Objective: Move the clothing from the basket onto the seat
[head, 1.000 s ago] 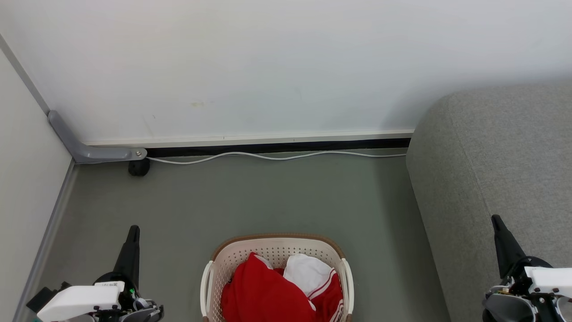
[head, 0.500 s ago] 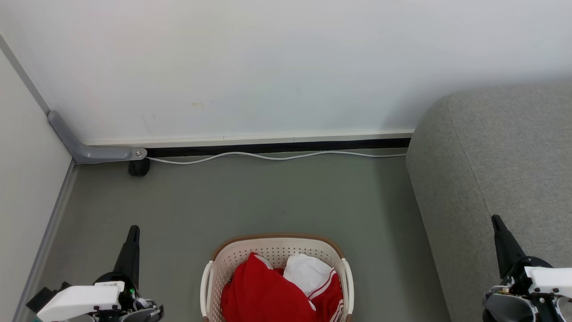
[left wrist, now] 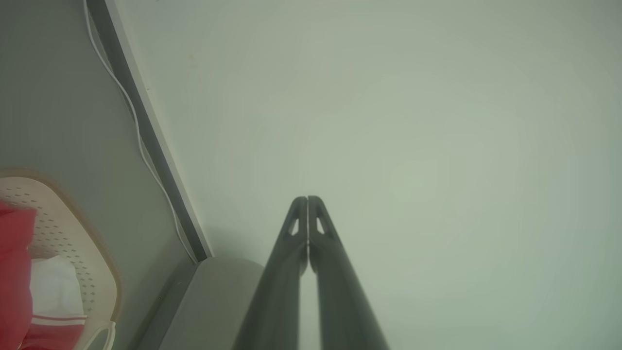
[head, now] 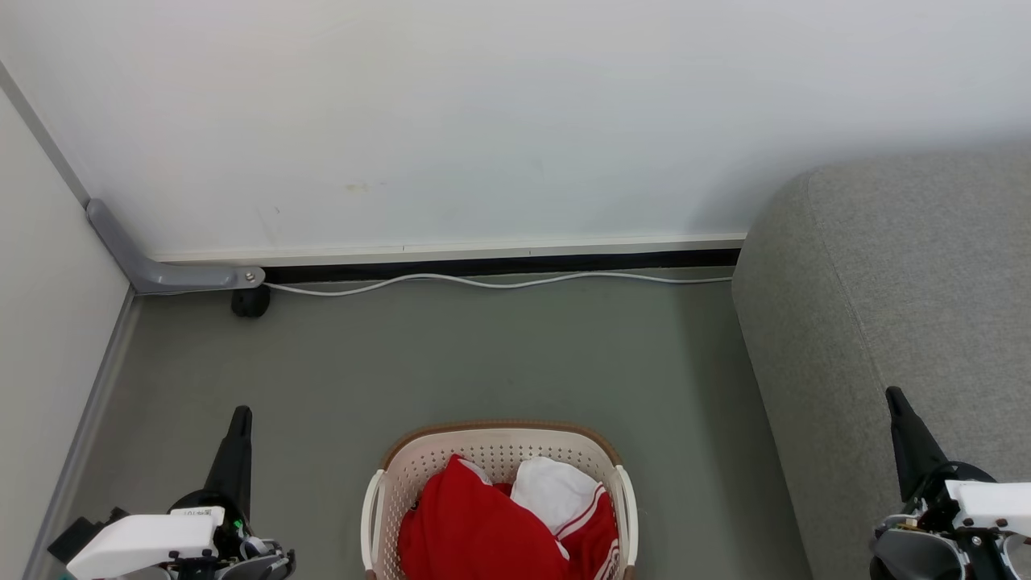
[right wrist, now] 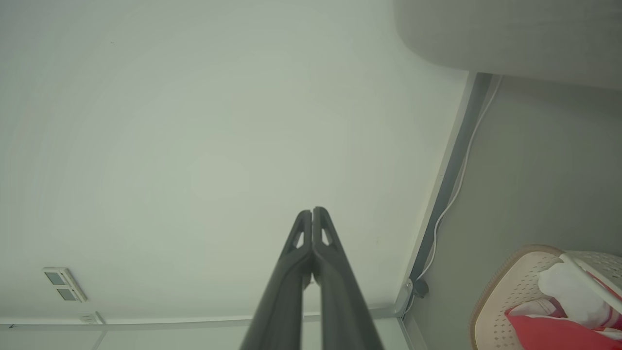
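Observation:
The cream basket (head: pixel 419 459) with a brown rim stands on the floor at the bottom centre of the head view. Red and white clothing (head: pixel 503 524) is heaped inside it. The grey seat (head: pixel 902 290) fills the right side, beside the basket. My left gripper (head: pixel 240 416) is shut with nothing in it, to the left of the basket. My right gripper (head: pixel 892 395) is shut too and hangs over the seat's front. Both wrist views show the fingers closed together, left gripper (left wrist: pixel 307 199) and right gripper (right wrist: pixel 312 211), and each catches the basket (left wrist: pixel 92 253) (right wrist: pixel 505 282) at its edge.
A white wall (head: pixel 483 121) runs behind, with a white cable (head: pixel 499 282) along its foot and a grey bracket (head: pixel 169 274) with a black foot in the left corner. A pale panel (head: pixel 40 322) closes off the left. Grey floor (head: pixel 451 362) lies between basket and wall.

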